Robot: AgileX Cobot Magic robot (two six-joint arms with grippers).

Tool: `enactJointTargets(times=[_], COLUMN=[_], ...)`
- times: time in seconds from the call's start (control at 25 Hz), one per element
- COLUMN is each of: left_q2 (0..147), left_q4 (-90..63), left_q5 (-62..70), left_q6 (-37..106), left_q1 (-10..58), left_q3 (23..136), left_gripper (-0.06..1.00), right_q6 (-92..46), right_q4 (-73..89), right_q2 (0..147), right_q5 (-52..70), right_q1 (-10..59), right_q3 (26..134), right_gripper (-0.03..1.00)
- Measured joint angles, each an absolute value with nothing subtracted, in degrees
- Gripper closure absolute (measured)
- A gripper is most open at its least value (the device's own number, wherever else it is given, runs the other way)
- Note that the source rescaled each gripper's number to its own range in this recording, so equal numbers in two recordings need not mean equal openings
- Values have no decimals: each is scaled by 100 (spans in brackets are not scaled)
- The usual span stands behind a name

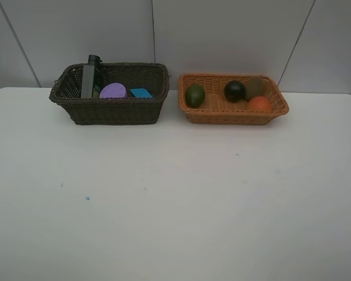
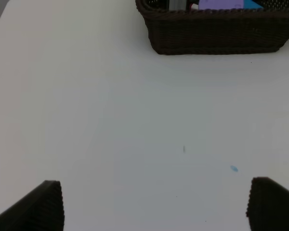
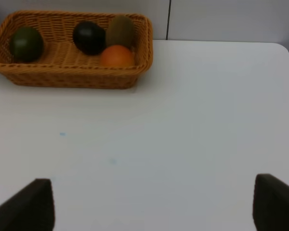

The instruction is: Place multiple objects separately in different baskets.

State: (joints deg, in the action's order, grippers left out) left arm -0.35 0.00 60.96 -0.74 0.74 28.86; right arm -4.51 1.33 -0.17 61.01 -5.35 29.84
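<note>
White bare tabletop [image 1: 175,205] up front, deep dark-brown wicker basket [image 1: 114,111] holds dark green bottle [image 1: 92,79], purple-lidded tub [image 1: 113,91], blue eraser [image 1: 141,92] | left gripper [image 2: 154,204] jaws spread wide, empty | right gripper [image 3: 154,204] wide too; shallow orange-tan wicker basket [image 3: 72,77] carries four fruits.

white table [image 1: 175,205] with small blue specks, pale grey panelled wall [image 1: 222,35] behind

The dark brown basket [image 1: 114,110] and the orange-tan basket [image 1: 225,111] are both woven wicker, ribbed and rough. The white table [image 1: 175,193] looks smooth and matt. The purple lid [image 1: 113,91] looks like smooth plastic. The mangosteen [image 3: 89,37] has a faint sheen; the kiwi [image 3: 119,30] looks dull and fuzzy.
</note>
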Motion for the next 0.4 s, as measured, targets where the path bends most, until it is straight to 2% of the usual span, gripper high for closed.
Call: enactJointTargets(times=[0.4], left_q2=[-35], left_q4=[0], left_q5=[6096], left_q6=[-74], left_q1=[74], left_q3=[2886], left_gripper=[-5], right_q6=[-451], right_q4=[133], right_q2=[-17], right_q5=[6101], right_q1=[-535], right_q3=[2984], right_gripper=[-3])
